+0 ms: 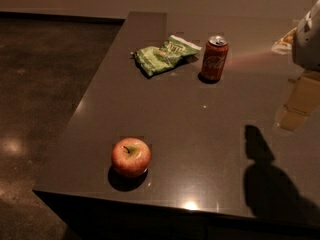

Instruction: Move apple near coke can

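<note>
Poking in at the upper right edge, gripper [309, 34] mostly cut off; can't tell its grip state. Apple [131, 157] lower left on counter [190, 134], stem up, well apart from upright coke can [214, 58] beside green chip bag [162, 56].

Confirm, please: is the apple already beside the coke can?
No, the apple sits near the front edge of the counter, far from the coke can at the back, and the gripper is at the picture's right edge.
</note>
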You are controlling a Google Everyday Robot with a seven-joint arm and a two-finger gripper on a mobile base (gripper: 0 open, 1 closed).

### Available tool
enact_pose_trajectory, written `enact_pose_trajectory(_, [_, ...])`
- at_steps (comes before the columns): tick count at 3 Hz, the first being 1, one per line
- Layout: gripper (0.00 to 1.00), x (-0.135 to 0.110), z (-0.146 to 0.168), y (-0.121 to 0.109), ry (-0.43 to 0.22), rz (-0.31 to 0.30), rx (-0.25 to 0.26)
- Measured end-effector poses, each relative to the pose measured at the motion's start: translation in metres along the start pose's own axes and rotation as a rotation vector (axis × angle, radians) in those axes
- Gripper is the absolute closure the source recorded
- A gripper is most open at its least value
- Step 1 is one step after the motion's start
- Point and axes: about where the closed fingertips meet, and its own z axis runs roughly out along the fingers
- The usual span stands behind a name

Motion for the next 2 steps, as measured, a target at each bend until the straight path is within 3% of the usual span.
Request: enact_pose_trajectory(2, [0.00,-0.0068,0.0005,0.0014,-0.021,-0.015,-0.015])
